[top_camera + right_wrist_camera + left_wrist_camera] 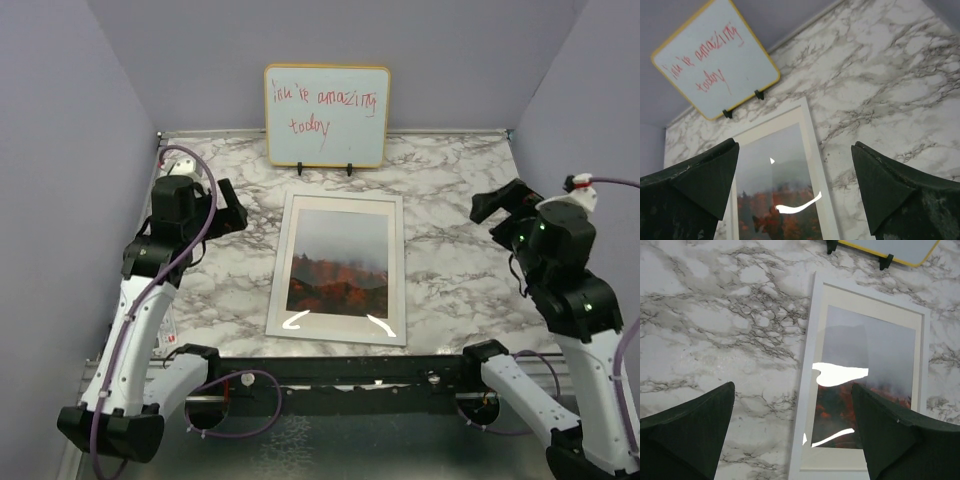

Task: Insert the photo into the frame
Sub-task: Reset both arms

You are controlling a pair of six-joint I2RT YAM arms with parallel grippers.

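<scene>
One rectangular frame (807, 365) with a thin white rim is lying flat near the middle of the grey-veined marble tabletop (450, 250). One photo (338, 262) is sitting inside it under the glossy pane, grey mist above red-orange hills, with one cream mat (870, 307) bordering it on all four sides. Two curved streaks of glare are showing on the pane near its lower edge in the top view.

Behind the frame, one whiteboard (326, 115) with rounded corners, a yellowish edge and red handwriting is standing upright against the back wall on two small black feet (300, 170).

Two arms are flanking the frame, one each side. The left gripper (793, 384) is hanging over the bare marble left of the frame, its dark wedge-shaped fingers spread wide and holding nothing. The right gripper (795, 142) is likewise spread apart and holding nothing, above the tabletop.
</scene>
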